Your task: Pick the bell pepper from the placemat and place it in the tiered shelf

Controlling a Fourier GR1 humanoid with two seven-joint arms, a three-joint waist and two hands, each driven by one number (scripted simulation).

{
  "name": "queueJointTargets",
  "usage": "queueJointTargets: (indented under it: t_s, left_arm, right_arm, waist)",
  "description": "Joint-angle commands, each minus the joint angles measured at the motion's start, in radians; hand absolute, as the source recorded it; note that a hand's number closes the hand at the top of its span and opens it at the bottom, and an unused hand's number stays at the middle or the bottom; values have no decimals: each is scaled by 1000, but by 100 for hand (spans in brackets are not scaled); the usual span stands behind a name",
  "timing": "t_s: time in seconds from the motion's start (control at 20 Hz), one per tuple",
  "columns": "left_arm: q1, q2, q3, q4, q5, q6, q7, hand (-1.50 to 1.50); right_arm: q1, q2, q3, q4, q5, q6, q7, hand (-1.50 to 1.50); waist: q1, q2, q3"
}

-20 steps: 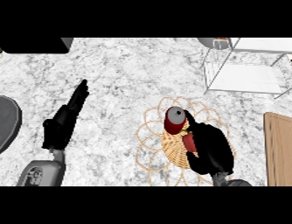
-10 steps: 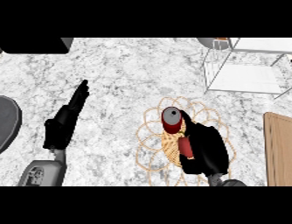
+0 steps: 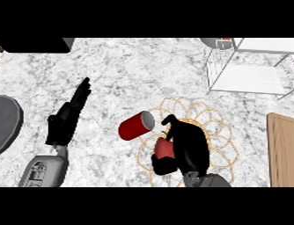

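The right hand [image 3: 187,147] curls around the red bell pepper [image 3: 164,148] on the woven placemat [image 3: 222,132], so it should lift clear of the red cup [image 3: 135,126] toward the far-right tiered shelf [image 3: 248,79].

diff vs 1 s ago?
A red cylindrical object that stood on the placemat by the right hand now lies tipped over at the mat's left edge, open end toward the hand. The right hand stays curled round the red bell pepper. Left hand, tiered shelf and wooden board unchanged.
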Motion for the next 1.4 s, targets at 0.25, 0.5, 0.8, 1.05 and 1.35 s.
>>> queueJointTargets:
  t_s: [0.25,0.5,0.8,1.05,1.35]
  left_arm:
    - [50,-12,-29,-90,-14,10,43,0]
    - [-6,-2,5,2,-15,18,12,0]
    - [61,14,-7,1,-9,-16,-38,0]
    - [-9,15,16,-15,1,-3,20,0]
    - [60,-8,-20,-54,-20,9,-5,0]
  right_arm:
    - [-96,6,61,-237,-14,-207,156,150]
    - [-121,6,59,-423,103,-132,299,150]
    - [-364,5,-98,-451,189,73,421,150]
    - [-442,5,-187,-514,250,161,421,150]
    - [-526,-44,-384,-461,235,231,289,150]
  waist:
    - [-2,-3,1]
    - [-15,-3,0]
    - [-4,-4,-1]
    - [-8,-3,-1]
    - [-6,-1,0]
